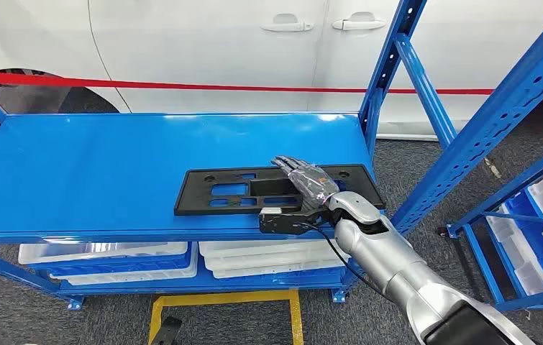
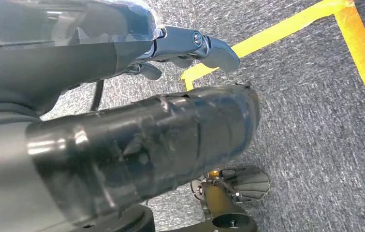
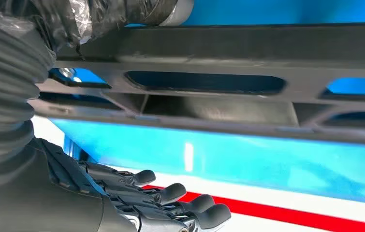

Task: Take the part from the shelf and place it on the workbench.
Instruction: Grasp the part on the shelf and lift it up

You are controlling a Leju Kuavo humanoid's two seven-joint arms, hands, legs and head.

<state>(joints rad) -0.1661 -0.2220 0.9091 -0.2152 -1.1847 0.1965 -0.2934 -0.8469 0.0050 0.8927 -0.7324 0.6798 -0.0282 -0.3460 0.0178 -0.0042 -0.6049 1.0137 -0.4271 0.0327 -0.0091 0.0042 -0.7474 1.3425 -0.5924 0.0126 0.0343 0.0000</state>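
The part [image 1: 225, 190] is a flat black plastic frame with cut-outs, lying on the blue shelf [image 1: 96, 165] near its front right. My right hand [image 1: 306, 181] rests over the part's right half, fingers stretched flat across its top, and the silver arm comes in from the lower right. In the right wrist view the part [image 3: 219, 48] runs between the wrapped thumb [image 3: 122, 12] and the dark fingers [image 3: 170, 193], which stay straight and apart from it. My left hand [image 2: 170, 96] hangs over the grey floor holding nothing, fingers loosely extended.
Blue uprights [image 1: 398, 65] stand at the shelf's right end. White bins [image 1: 110, 255] sit on the level below. A second blue rack with bins [image 1: 541, 215] is at the right. A white car [image 1: 218, 43] and red tape [image 1: 182, 85] lie behind. Yellow floor tape [image 1: 293, 316] runs below.
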